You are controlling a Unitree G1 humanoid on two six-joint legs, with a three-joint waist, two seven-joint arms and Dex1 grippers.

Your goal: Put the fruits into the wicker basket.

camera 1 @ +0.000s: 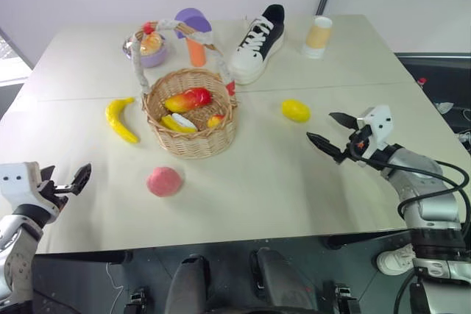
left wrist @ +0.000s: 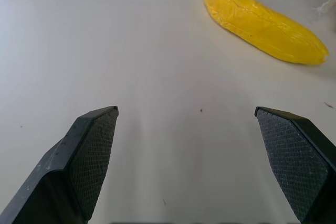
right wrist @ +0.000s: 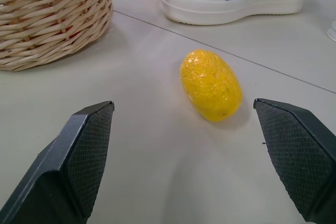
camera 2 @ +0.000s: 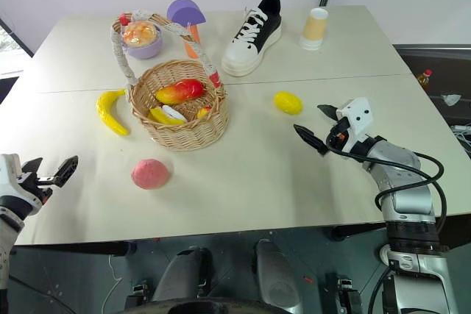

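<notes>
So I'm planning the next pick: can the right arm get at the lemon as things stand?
Probably yes. The right gripper is open and aimed toward the lemon, which lies alone on bare table; the wicker basket and the shoe stand off to the sides.

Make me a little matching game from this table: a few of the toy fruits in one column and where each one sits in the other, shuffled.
Things:
1. banana
2. mango
3. lemon
4. peach

Places:
A. inside the basket
B. on the table, left of the basket
C. on the table, in front of the basket
D. on the table, right of the basket, ahead of the right gripper

Pairs: 1-B, 2-A, 3-D, 4-C
</notes>
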